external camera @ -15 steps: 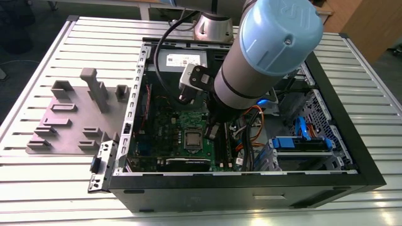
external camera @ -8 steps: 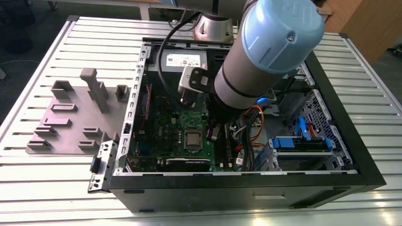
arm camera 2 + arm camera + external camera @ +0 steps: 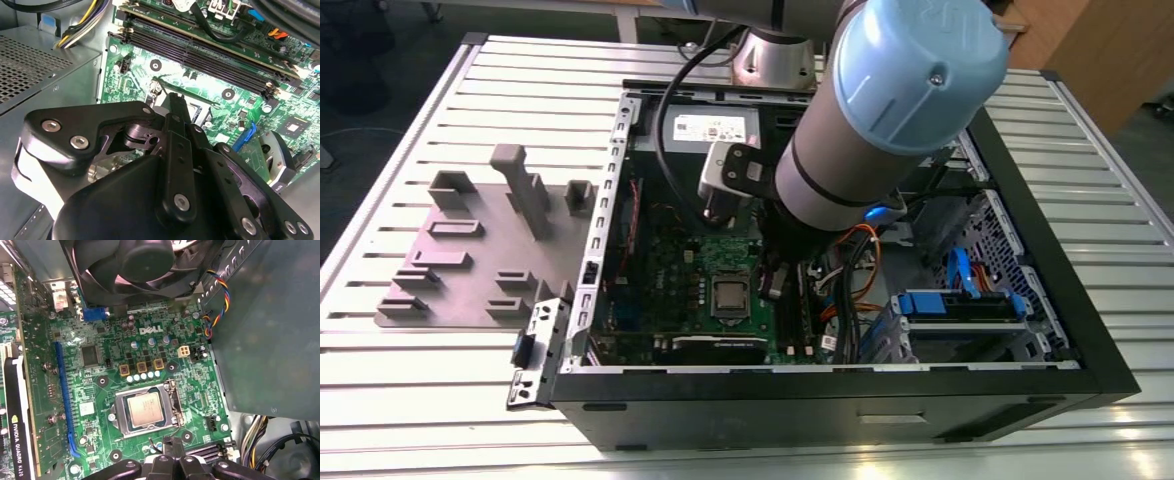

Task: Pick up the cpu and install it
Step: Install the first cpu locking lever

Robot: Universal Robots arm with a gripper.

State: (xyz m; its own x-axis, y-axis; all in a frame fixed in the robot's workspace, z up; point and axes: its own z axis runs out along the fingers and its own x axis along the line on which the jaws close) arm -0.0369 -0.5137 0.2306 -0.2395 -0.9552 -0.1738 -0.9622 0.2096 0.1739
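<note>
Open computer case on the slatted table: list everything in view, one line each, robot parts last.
Black open computer case: one, on the slatted metal table.
Green motherboard: one, inside the case.
Small square silver-grey cpu: one, lying in the motherboard's socket frame.
Black round fan: one, above the board in the first wrist view.
Blue drive bracket: one, case's side toward the exterior view's right.
Grey fixture plate: one, beside the case, exterior view's left.
Arm: one, grey and light blue, over the case.
Black gripper: one, close above the cpu socket.

arm (image 3: 847,165): silver-grey tube, showing a pale blue round cap with one small screw | end effector (image 3: 172,150): matte black linkage plates, carrying silver screw heads | black cable (image 3: 670,100) is running along the arm
</note>
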